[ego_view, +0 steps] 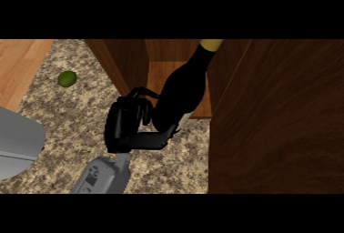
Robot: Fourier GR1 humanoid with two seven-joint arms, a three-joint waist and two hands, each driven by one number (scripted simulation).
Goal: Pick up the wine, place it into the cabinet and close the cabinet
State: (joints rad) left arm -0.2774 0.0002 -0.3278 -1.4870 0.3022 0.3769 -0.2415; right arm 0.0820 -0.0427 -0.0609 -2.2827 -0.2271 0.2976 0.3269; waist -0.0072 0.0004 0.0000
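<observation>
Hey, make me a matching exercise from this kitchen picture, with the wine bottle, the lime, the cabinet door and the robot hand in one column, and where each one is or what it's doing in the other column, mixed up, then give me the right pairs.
Column one:
1. wine bottle
2. lime
3. cabinet door
4. left hand

Column two:
A. lies alone on the speckled counter at the upper left
B. stands open, filling the view's right side
C. curled round the dark glass body
D. tilted, its yellow-capped neck pointing into the cabinet opening

Pairs: 1-D, 2-A, 3-B, 4-C
</observation>
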